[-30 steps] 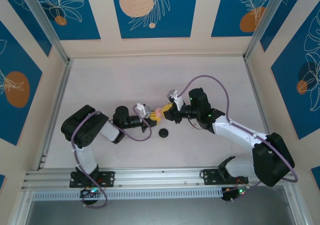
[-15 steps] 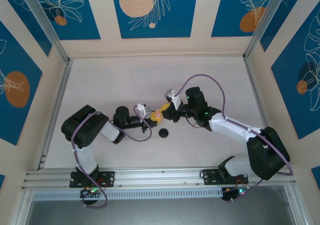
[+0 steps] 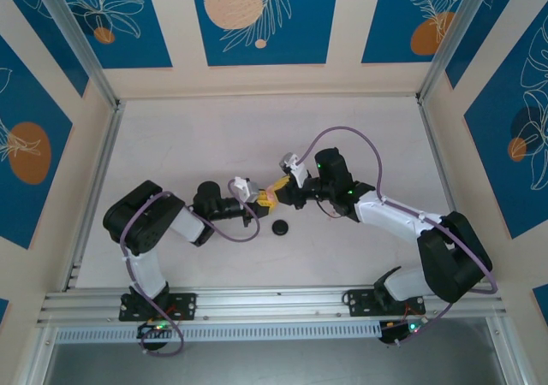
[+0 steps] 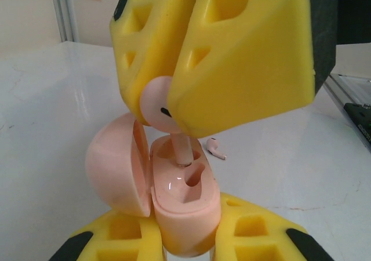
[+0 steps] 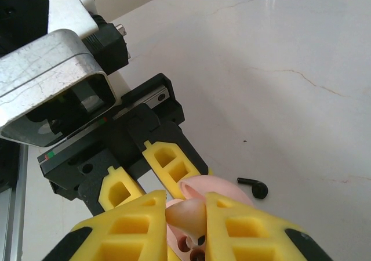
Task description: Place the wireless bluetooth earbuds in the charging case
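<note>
Earbud poised over the open case, stem down.

The right claw (image 5: 185, 210) is clamped on a pink earbud (image 4: 157, 105) by its head. The stem hangs nearly upright, and its tip is at the mouth of the case's far well or just inside it; I cannot tell which. Directly beneath, the left claw (image 4: 185, 245) is clamped on the base of the pink case (image 4: 182, 206) and holds it clear of the surface (image 4: 301, 156), with the lid (image 4: 113, 162) swung open to one side. The coming move looks like the right claw opening to let go of the earbud. In the top view the two claws meet mid-surface: the left arm is folded low and reaches right, while the right arm stretches across with its wrist tipped down. A second earbud (image 4: 216, 150) lies on the surface behind the case, well apart from both claws.
</note>
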Robot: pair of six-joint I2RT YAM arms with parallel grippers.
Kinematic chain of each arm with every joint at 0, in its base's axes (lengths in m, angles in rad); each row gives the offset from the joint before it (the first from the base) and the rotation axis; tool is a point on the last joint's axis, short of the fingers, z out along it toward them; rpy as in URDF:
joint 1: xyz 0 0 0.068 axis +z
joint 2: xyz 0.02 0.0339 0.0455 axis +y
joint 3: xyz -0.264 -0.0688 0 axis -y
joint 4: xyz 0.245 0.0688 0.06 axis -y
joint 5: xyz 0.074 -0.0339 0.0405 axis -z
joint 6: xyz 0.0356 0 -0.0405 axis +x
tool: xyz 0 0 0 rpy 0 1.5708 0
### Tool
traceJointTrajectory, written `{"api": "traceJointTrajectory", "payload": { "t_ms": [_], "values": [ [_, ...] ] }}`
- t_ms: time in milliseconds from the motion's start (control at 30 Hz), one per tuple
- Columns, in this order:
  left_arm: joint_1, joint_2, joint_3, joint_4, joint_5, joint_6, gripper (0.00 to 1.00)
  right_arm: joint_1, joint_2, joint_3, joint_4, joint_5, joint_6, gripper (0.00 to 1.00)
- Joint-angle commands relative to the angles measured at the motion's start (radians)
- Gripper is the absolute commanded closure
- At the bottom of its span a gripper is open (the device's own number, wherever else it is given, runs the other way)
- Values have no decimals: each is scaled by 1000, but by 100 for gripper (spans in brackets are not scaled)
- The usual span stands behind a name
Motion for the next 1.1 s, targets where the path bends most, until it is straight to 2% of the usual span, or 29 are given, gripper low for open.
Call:
{"api": "traceJointTrajectory", "payload": {
  "t_ms": [0, 667, 933, 1067],
  "values": [
    [-11, -36, 6, 53, 26, -10, 84, 9, 16, 20, -12, -24, -24, 82],
    [-11, -42, 3, 53, 16, -9, 84, 45, 27, 45, -127, 32, -90, 81],
    [-11, -43, -3, 53, 13, -5, 84, 46, 6, 43, -94, 23, -58, 68],
    [-11, -45, -8, 53, 10, 4, 84, 22, -36, 45, -87, -35, -16, 60]
  ]
}}
